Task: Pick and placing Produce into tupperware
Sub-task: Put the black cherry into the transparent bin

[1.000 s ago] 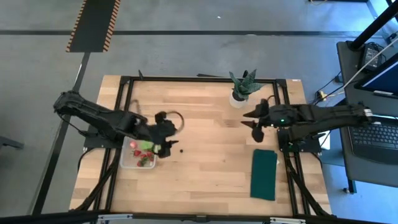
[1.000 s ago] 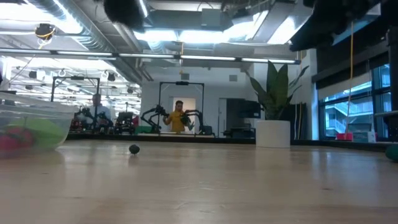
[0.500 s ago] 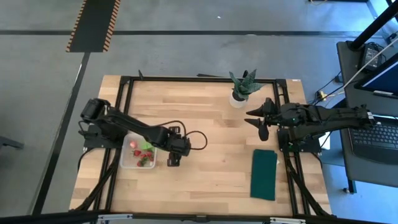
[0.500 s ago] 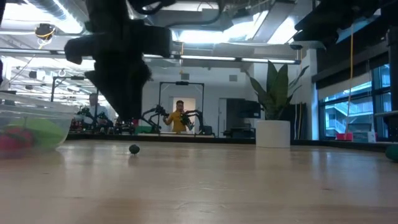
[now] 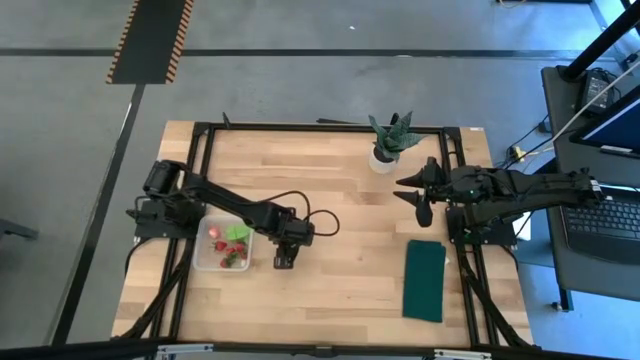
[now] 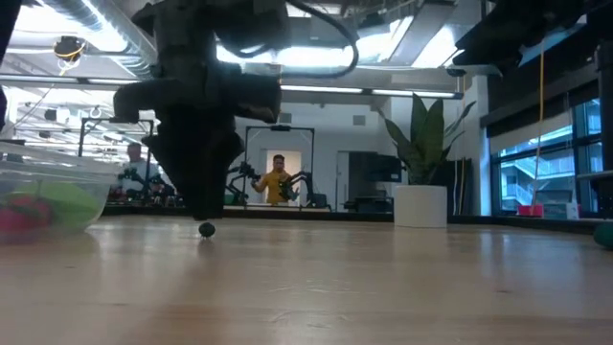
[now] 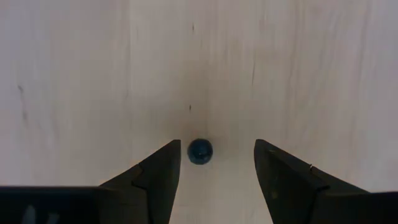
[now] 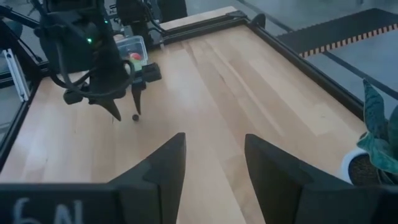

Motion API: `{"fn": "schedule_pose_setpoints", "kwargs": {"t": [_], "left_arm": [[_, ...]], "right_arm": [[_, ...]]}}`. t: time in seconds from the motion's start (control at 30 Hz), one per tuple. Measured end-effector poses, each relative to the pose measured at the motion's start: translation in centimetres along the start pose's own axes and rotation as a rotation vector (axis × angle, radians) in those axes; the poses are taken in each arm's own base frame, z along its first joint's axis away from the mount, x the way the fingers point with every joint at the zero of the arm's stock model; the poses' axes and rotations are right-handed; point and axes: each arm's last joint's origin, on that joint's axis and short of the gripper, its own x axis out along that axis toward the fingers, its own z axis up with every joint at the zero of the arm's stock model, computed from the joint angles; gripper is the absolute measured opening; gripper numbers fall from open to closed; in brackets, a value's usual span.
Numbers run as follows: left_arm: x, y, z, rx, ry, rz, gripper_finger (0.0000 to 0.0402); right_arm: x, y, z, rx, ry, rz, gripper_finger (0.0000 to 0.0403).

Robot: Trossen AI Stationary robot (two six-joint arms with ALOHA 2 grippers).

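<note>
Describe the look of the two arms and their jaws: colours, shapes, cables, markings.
Both arms are dark, jointed and slim. A black cable loops beside the left gripper; a green light glows near the right gripper. Each gripper's jaws are two dark tapered blades. The right wrist view shows pale lettering on its own mount.

Place: robotics lab
Signs: other robot arms [image 6: 251, 180] at back; exposed ceiling ducts [image 6: 115, 38]; hazard-striped floor mat [image 5: 150, 40] at 11 o'clock
</note>
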Motion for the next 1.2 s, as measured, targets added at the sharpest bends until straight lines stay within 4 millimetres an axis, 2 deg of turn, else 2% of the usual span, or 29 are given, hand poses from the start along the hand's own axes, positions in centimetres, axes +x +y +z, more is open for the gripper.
{"fn": "schedule_pose_setpoints", "kwargs": {"t": [0.27,0.57,0.77,1.2], "left_arm": [[0.7,0.2,0.0,0.018,0.01,0.007,0.0186],[2.2,1.0,-1.3,-0.032,0.002,-0.023,0.0173],[2.5,1.0,-1.6,-0.051,0.004,-0.023,0.0159],[2.6,1.0,-1.7,-0.052,0.01,-0.026,0.0094]], "right_arm": [[0.0,0.0,-0.1,-0.009,0.007,-0.001,0.0168],[0.0,0.0,-0.1,-0.009,0.009,-0.001,0.0168],[0.0,0.0,-0.1,-0.008,0.008,-0.001,0.0168],[0.0,0.0,-0.1,-0.007,0.008,-0.001,0.0168]]}}
